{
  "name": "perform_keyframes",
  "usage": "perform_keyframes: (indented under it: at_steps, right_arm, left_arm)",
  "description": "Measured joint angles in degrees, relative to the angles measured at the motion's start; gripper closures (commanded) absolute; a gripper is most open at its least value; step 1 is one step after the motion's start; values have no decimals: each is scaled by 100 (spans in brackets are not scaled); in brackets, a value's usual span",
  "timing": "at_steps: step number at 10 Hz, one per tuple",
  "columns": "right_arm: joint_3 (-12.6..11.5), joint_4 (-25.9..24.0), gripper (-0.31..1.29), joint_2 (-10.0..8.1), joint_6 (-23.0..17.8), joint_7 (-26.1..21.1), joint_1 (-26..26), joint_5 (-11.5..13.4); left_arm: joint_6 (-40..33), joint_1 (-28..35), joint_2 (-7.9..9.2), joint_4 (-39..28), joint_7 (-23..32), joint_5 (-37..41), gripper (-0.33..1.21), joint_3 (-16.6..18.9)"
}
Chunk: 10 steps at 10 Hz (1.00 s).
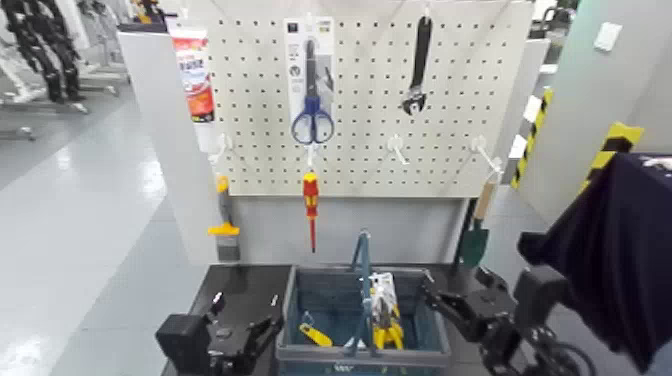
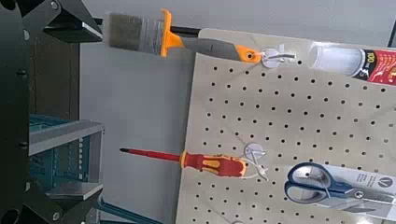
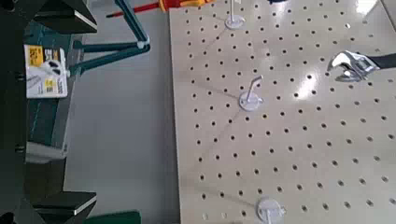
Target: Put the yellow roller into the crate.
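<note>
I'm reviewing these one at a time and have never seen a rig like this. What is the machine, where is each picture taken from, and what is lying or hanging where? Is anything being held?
This is a robot with two arms. The head view looks forward and down past both arms; the other two views come from cameras on its wrists.

The left gripper and right gripper are both open, on either side of the crate, and neither holds anything. The crate stands on a dark surface. Inside are a yellow handle, probably the roller's, and a packaged yellow-handled tool.

On the pegboard behind hang a tube, scissors, a wrench, a brush, a screwdriver and a trowel.
</note>
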Motion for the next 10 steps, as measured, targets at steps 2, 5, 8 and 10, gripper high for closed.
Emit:
perform_keyframes:
  at_steps: [2, 5, 8, 10]
  right_arm:
    - [-82, -310, 7, 120, -328, -338, 500, 121]
    - [-175, -642, 7, 275, -478, -505, 981, 451]
    - [-238, -908, 8, 365, -391, -595, 1304, 715]
    - [-263, -938, 8, 412, -396, -529, 1389, 750]
  left_arm:
    - [6, 12, 0, -9, 0, 0, 17, 12]
    - [6, 21, 0, -16, 0, -9, 17, 24]
    - [6, 30, 1, -23, 0, -9, 17, 33]
    - [6, 30, 2, -29, 0, -16, 17, 31]
